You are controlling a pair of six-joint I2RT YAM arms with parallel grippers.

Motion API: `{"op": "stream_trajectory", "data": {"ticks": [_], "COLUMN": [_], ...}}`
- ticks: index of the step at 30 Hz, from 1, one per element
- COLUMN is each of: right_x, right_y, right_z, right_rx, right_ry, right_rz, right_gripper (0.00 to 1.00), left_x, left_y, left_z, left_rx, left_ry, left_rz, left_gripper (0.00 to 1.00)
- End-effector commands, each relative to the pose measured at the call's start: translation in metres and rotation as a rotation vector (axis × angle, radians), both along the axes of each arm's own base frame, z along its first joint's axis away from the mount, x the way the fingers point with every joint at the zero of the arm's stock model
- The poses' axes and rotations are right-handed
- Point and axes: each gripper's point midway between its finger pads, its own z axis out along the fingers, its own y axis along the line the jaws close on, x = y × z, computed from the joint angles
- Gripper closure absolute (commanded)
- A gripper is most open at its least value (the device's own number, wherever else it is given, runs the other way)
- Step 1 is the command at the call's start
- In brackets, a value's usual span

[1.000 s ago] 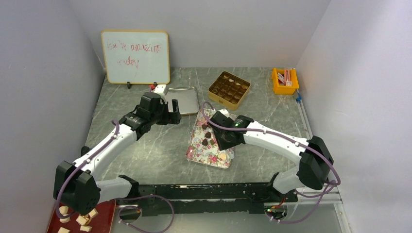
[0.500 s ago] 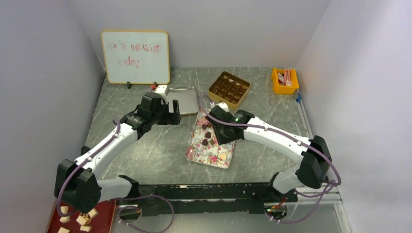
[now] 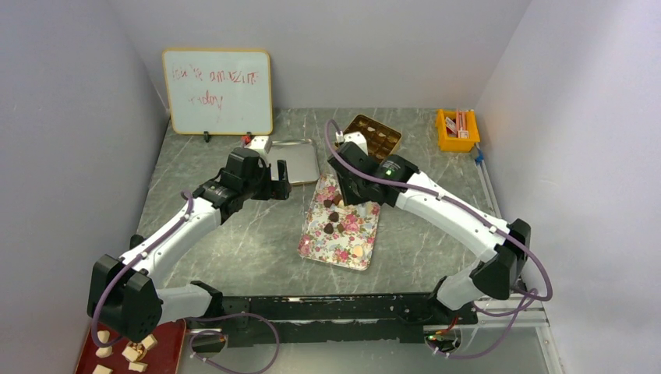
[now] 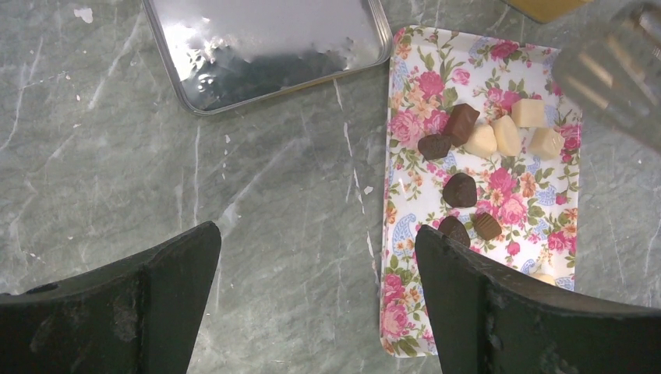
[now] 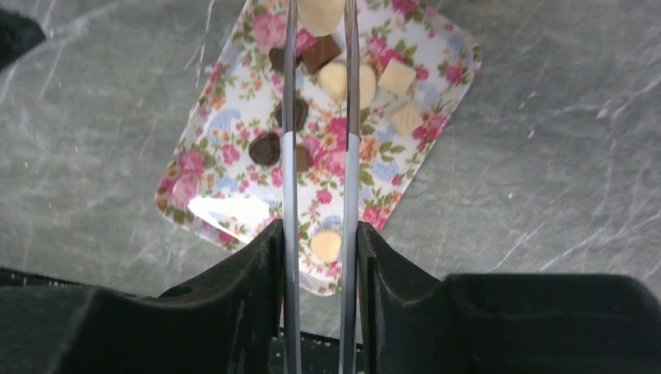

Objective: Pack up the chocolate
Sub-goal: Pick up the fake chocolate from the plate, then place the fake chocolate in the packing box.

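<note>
The chocolate lies on a floral tray (image 3: 312,238), several dark and cream pieces (image 4: 460,189) in its far half and one cream round (image 5: 326,245) near its front. A gold compartment box (image 3: 383,139) stands behind the tray. My right gripper (image 5: 319,230) is shut on metal tongs (image 5: 290,117), whose tips pinch a cream chocolate (image 5: 319,11) above the tray's far end. In the top view the right gripper (image 3: 348,185) hovers between tray and box. My left gripper (image 4: 316,234) is open and empty over bare table, left of the tray (image 4: 405,234), and shows in the top view (image 3: 278,183).
A silver tin lid (image 3: 296,150) lies left of the gold box, also in the left wrist view (image 4: 257,39). A whiteboard (image 3: 218,91) stands at the back left, an orange bin (image 3: 457,130) at the back right. A red board with beige chunks (image 3: 129,351) sits at the near left.
My right arm has risen and swung away from the tray's middle toward the gold box, carrying the tongs. The left arm has not moved.
</note>
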Motion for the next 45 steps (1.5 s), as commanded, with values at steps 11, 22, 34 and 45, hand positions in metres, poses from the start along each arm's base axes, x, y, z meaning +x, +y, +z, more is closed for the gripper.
{"op": "stream_trajectory", "data": {"ticks": [11, 22, 34, 45], "right_x": [0.176, 0.271, 0.306, 0.312], "right_y": [-0.038, -0.053, -0.057, -0.060], "right_z": [0.045, 0.006, -0.020, -0.028], "right_rx": [-0.023, 0.008, 0.013, 0.018], "right_ry": [-0.233, -0.228, -0.220, -0.212], "right_rz": [-0.171, -0.233, -0.235, -0.239], "right_gripper": [0.98, 0.97, 0.95, 0.79], "left_x": [0.011, 0.009, 0.010, 0.012], "left_y": [-0.004, -0.003, -0.004, -0.005], "left_z": [0.022, 0.020, 0.016, 0.013], "left_rx": [-0.004, 0.005, -0.005, -0.003], "left_ry": [-0.067, -0.060, -0.047, -0.039], "left_rz": [-0.014, -0.010, -0.005, -0.002], "left_gripper": [0.00, 0.00, 0.00, 0.00]}}
